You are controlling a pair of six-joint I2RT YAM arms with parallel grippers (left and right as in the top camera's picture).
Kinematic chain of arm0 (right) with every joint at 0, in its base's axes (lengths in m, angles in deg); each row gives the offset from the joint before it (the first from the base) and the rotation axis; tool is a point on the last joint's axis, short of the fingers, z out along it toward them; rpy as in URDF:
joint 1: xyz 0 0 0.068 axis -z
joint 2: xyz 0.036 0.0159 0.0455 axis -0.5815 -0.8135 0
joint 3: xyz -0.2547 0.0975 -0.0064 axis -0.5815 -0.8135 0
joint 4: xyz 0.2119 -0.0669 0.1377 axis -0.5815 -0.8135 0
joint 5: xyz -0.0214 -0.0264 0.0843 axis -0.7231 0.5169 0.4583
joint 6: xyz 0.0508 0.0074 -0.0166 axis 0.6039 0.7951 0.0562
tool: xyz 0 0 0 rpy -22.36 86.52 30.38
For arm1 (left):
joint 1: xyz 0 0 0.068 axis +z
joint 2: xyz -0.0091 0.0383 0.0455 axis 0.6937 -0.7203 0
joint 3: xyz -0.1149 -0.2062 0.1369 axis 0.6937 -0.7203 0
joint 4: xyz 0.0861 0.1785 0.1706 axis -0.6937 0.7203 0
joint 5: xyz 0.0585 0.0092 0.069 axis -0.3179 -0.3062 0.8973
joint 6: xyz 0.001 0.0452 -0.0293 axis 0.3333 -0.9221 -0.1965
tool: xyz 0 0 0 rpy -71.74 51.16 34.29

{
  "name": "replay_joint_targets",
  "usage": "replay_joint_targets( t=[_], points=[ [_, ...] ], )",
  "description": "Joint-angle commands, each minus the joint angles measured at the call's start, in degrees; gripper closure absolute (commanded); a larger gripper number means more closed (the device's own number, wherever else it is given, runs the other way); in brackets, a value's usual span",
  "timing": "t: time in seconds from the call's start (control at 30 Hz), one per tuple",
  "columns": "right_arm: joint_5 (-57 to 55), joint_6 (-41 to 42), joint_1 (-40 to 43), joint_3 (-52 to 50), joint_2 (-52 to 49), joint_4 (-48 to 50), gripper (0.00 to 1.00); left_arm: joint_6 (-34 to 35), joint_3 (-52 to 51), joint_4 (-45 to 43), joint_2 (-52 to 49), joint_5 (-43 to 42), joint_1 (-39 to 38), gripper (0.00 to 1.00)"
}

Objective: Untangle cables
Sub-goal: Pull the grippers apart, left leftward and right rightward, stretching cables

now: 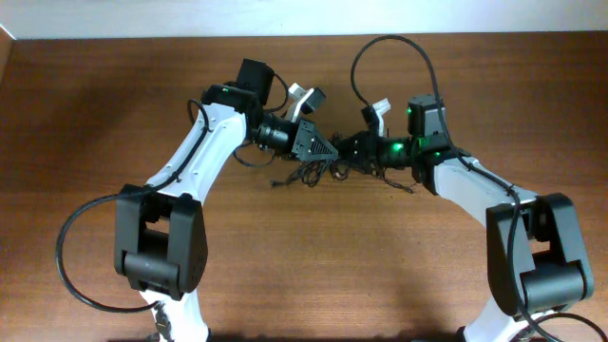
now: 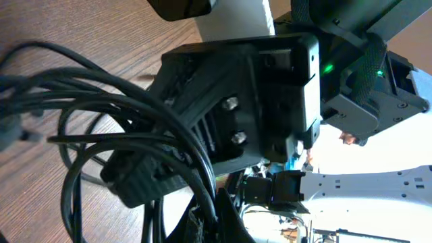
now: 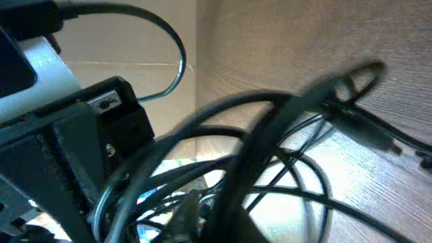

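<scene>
Overhead: the light was even and warm across the wooden table [image 1: 304, 275], moderately bright, with no hard glare. Soft, diffuse shadow darkened the wood beside the left arm [image 1: 195, 152]. A green indicator light [image 1: 391, 149] glowed sharply near centre.

Left wrist view: the cables [image 2: 101, 115] were fairly crisp against the wood, but the lower right background was blown out to white, its detail lost.

Right wrist view: the poorest of the three — the cables sat so close to the lens that they smeared into thick dark blurs. The pale background behind them was washed out, and a faint sheen lay on the wood grain.
</scene>
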Motion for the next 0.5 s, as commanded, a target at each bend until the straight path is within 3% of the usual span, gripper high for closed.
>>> replay_joint_targets(
  t=[0.0,0.1,0.27,0.4,0.47],
  points=[
    [-0.5,-0.63,-0.26,0.24,-0.35,0.17,0.96,-1.29,0.04,-0.02,0.98,3.02,0.07,0.93],
    [-0.74,-2.51,-0.15,0.22,-0.35,-2.29,0.96,-1.31,0.04,0.63,0.98,8.83,0.07,0.85],
    [-3.15,-11.78,1.05,0.22,-0.35,-13.57,0.96,-1.27,0.04,1.88,0.98,15.74,0.09,1.0],
    [-9.22,-19.37,3.69,0.22,-0.35,-24.76,0.96,-1.27,0.04,2.89,0.98,23.56,0.09,1.0],
    [-16.37,-23.98,4.92,0.22,-0.35,-32.76,0.96,0.37,0.04,2.97,0.98,33.44,0.09,1.0]
  ],
)
